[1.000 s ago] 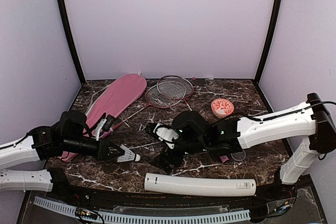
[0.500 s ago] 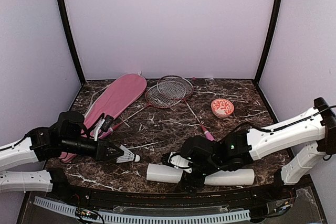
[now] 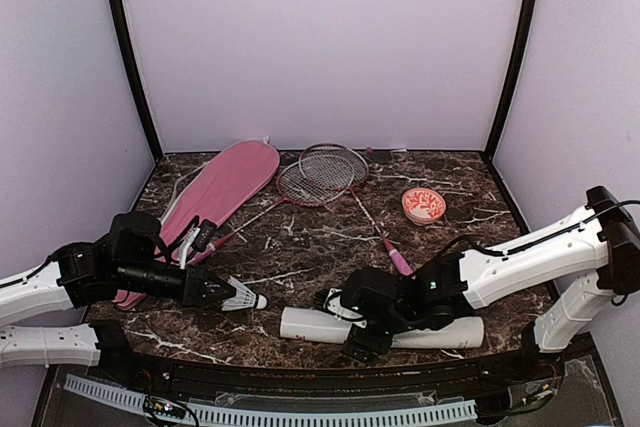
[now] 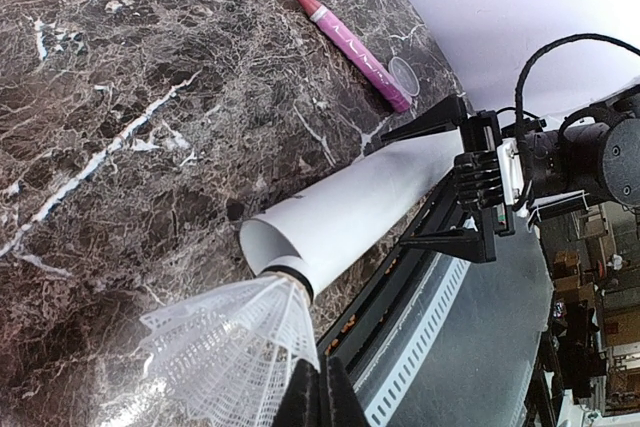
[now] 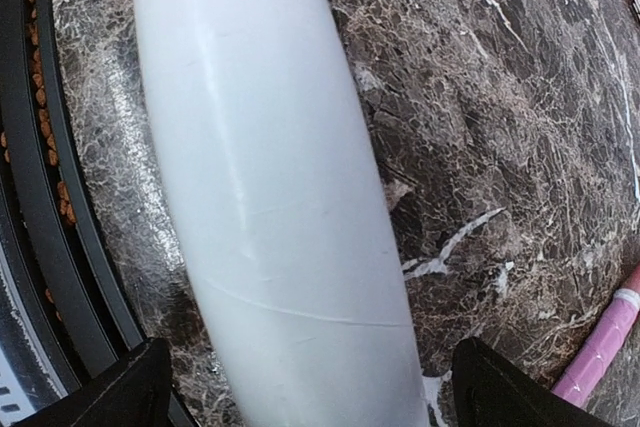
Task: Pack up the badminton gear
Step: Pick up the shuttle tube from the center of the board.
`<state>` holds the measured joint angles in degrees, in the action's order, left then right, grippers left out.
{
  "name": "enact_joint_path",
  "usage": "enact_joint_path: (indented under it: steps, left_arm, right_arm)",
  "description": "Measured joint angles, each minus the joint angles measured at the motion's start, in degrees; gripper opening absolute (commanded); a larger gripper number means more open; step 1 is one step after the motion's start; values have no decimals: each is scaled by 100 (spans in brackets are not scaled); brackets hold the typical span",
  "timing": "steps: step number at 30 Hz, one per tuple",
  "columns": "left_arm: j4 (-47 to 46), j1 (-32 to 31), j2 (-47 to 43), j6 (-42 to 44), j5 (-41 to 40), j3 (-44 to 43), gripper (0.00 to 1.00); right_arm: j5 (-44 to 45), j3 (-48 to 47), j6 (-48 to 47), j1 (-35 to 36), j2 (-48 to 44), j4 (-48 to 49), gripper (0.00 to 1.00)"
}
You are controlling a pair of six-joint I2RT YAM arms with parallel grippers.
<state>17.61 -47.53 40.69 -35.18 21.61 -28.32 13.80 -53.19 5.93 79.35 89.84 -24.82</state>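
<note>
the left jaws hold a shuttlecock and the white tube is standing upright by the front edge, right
No: the white tube lies on its side by the front edge, as the top external view shows. The left jaws do hold a shuttlecock.

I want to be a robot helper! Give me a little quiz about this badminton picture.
1. True or false: the left gripper is shut on a shuttlecock.
2. Pick one. The white tube is: A) standing upright, B) lying on its side, C) held up in the air.
3. Fill in: the ___ gripper's open jaws stand on either side of the tube.
Key: 1 true; 2 B; 3 right, the right gripper.
</note>
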Motion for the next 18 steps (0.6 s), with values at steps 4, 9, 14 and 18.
enact_joint_path:
  steps: [4, 9, 14, 18]
  left_arm:
    - [0, 0, 0, 0, 0, 0, 0]
    - [-2, 0, 0, 0, 0, 0, 0]
    - [-4, 0, 0, -2, 2, 0, 0]
    - [-4, 0, -15, -2, 2, 0, 0]
  right_arm:
    - [-2, -24, 7, -35, -17, -72, 99]
    - [-55, -52, -11, -229, -125, -149, 100]
    - [-278, -52, -138, -363, -133, -151, 100]
    - [-374, -52, -260, -387, -39, -120, 100]
